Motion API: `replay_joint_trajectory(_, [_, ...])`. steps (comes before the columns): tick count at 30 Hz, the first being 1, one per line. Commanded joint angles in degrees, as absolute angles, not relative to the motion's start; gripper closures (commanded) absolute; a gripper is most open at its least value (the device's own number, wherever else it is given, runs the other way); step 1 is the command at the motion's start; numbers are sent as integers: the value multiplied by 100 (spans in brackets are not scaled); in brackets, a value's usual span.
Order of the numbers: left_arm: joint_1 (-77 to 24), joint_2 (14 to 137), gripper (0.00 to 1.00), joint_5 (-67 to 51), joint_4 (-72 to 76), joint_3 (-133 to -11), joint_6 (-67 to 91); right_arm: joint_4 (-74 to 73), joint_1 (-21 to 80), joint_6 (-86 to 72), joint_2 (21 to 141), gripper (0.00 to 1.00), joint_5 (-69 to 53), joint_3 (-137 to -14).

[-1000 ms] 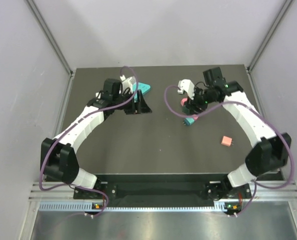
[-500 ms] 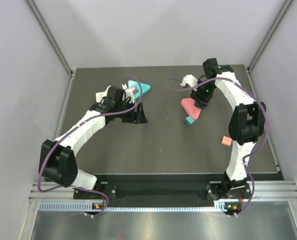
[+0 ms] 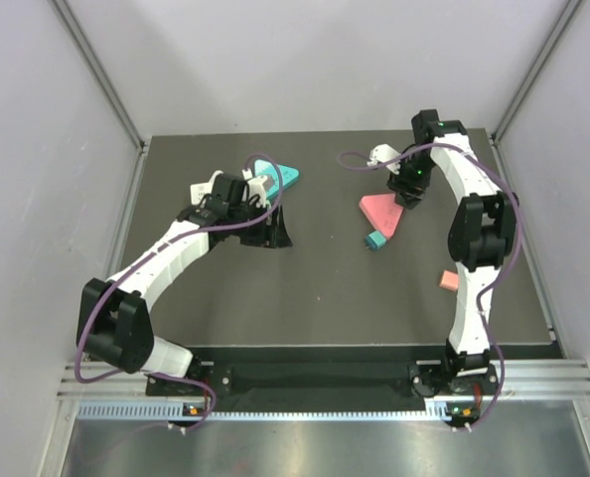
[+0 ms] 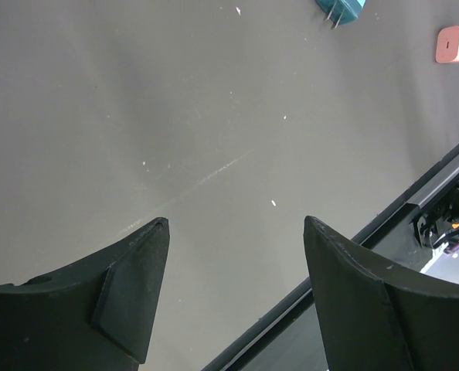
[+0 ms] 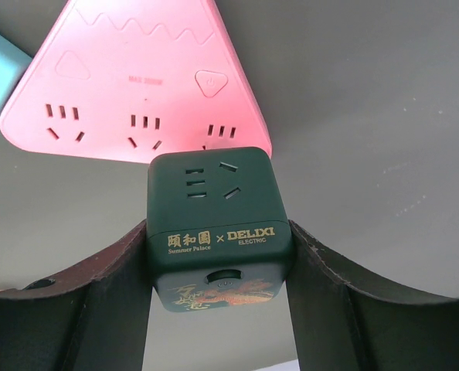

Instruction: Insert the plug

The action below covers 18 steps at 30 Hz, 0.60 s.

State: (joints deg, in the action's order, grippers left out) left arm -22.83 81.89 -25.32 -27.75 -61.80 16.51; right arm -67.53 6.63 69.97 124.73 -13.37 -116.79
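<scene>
My right gripper (image 5: 218, 232) is shut on a dark green cube socket (image 5: 214, 193) with gold lettering, held just off the near edge of a pink triangular power strip (image 5: 137, 77). In the top view that gripper (image 3: 411, 191) hangs at the back right, behind the pink strip (image 3: 381, 212). A teal plug (image 3: 376, 239) lies against the strip's front corner, prongs visible in the left wrist view (image 4: 341, 9). A small pink plug (image 3: 450, 281) lies farther right. My left gripper (image 4: 237, 232) is open over bare table, empty.
A teal triangular power strip (image 3: 280, 174) lies at the back left, close behind my left gripper (image 3: 272, 227). The table's black front rail (image 4: 415, 201) crosses the left wrist view. Grey walls close in both sides and the back.
My right arm has swung back and to the right with the green cube, uncovering the pink strip. The left arm shifted slightly early on, then stayed still.
</scene>
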Motion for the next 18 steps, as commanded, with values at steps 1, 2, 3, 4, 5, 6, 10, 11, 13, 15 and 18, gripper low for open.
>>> replay_joint_trajectory(1, [-2294, 8024, 25, -2487, -2725, -6223, 1529, -6961, 686, 7277, 12542, 100, -1521, -12128])
replay_joint_trajectory(2, [-2294, 8033, 25, -2487, -2725, -6223, 1529, -6970, 686, 7295, 12551, 100, -1521, -12155])
replay_joint_trajectory(3, [-2294, 8025, 25, -2487, -2725, -6231, 1529, -7005, 686, 7321, 12612, 100, -1529, -12181])
replay_joint_trajectory(4, [-2294, 8033, 25, -2479, -2725, -6223, 1529, -7005, 686, 7321, 12638, 100, -1529, -12199])
replay_joint_trajectory(5, [-2294, 8025, 25, -2470, -2725, -6231, 1529, -6979, 686, 7330, 12656, 100, -1503, -12191])
replay_joint_trajectory(6, [-2294, 8042, 25, -2478, -2725, -6231, 1529, -6996, 694, 7321, 12682, 100, -1538, -12190])
replay_joint_trajectory(10, [-2294, 8059, 25, -2505, -2725, -6240, 1529, -6996, 694, 7348, 12709, 100, -1591, -12182])
replay_joint_trajectory(11, [-2294, 8060, 25, -2505, -2733, -6249, 1529, -6970, 686, 7339, 12709, 100, -1591, -12182])
replay_joint_trajectory(13, [-2294, 8068, 25, -2505, -2733, -6240, 1529, -6935, 694, 7321, 12709, 100, -1617, -12208])
replay_joint_trajectory(15, [-2294, 8051, 25, -2496, -2742, -6240, 1529, -6908, 686, 7286, 12744, 100, -1643, -12243])
replay_joint_trajectory(18, [-2294, 8051, 25, -2461, -2742, -6240, 1521, -6873, 686, 7251, 12779, 100, -1652, -12278])
